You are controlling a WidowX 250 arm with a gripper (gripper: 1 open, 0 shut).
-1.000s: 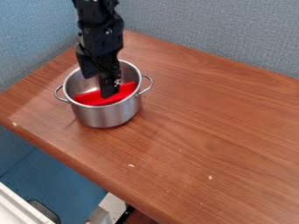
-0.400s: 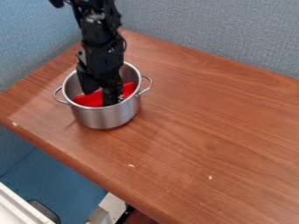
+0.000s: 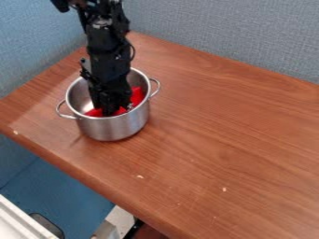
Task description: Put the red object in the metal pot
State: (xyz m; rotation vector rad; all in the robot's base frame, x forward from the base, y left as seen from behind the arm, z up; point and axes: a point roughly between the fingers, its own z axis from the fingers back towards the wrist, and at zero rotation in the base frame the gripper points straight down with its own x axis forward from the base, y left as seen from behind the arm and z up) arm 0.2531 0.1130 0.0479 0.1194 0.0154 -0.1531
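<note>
The metal pot [image 3: 119, 125] stands on the left part of the wooden table, shiny, with a loop handle on each side of its rim. Inside it lies the red object [image 3: 92, 111], showing as red patches to the left and right of the black fingers. My gripper [image 3: 110, 101] points straight down into the pot, its jaws drawn narrow on the middle of the red object. The fingertips are partly hidden by the pot's near wall.
The brown wooden table [image 3: 212, 121] stretches to the right and front of the pot. Its left and front edges drop off to a blue floor area [image 3: 50, 191]. A blue textured wall [image 3: 237, 33] runs behind.
The gripper has sunk deeper into the pot and its jaws have gone from wide apart to shut. The pot has shifted slightly.
</note>
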